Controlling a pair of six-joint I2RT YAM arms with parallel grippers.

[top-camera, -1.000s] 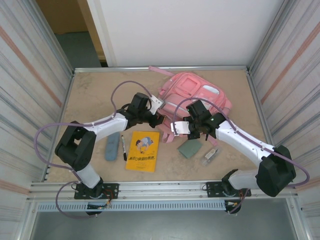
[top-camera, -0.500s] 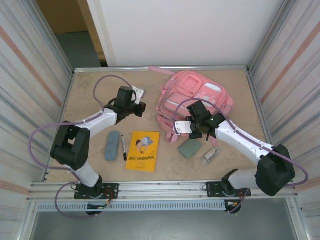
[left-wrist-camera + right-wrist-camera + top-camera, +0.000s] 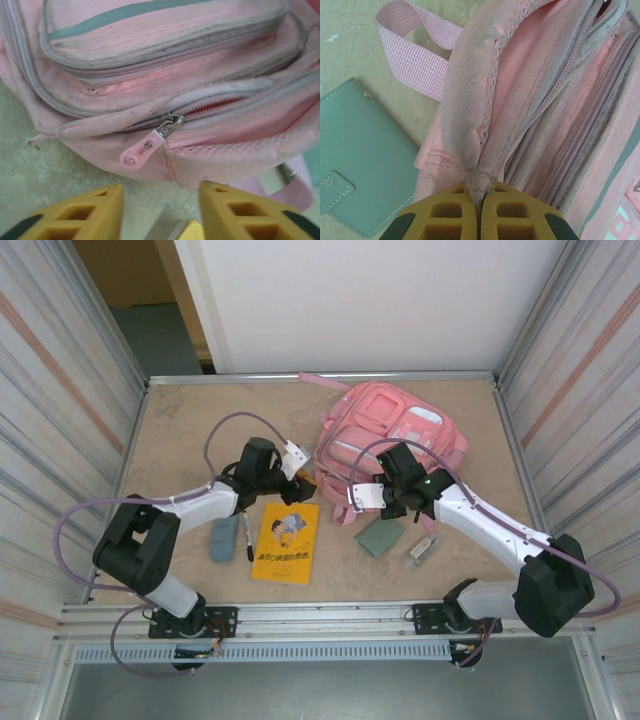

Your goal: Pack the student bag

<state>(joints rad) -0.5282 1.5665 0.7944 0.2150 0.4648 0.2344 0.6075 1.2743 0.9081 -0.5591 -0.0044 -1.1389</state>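
Change: left gripper (image 3: 160, 192) has swung back to the student bag (image 3: 390, 435) at the table's (image 3: 180, 420) back, just right of centre, fingers now parted and empty before the zipper pull (image 3: 142, 154), right gripper (image 3: 479, 192) stays clenched on bag fabric, so likely pocket-opening, nothing packed yet.

The white-and-black left arm (image 3: 195, 502) reached forward and inward from a folded elbow. Its yellow-padded left gripper (image 3: 160, 200) stood with jaws apart, holding nothing. The matching right arm (image 3: 480, 520) stretched inward, its right gripper (image 3: 480, 192) pinched closed on a fold of the pink fabric student bag (image 3: 485, 100).
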